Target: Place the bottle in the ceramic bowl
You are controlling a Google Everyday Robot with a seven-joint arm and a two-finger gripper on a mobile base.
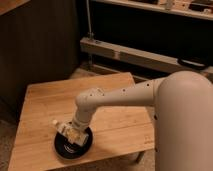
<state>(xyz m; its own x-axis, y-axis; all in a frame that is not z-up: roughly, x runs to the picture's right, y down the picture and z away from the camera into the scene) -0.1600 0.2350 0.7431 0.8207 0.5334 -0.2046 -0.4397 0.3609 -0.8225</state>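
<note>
The black ceramic bowl (64,149) sits near the front left of the wooden table (112,120). The bottle (64,129), clear with a white cap pointing left, lies across the bowl's far rim and inside. My gripper (75,135) is right over the bowl, at the bottle's right end, at the tip of the white arm reaching in from the right. The bottle's right part is hidden by the gripper.
The table's front edge runs just below the bowl. A dark cabinet wall stands behind the table on the left. A metal rack with a rail (145,55) stands at the back right. The white arm (175,100) fills the right side.
</note>
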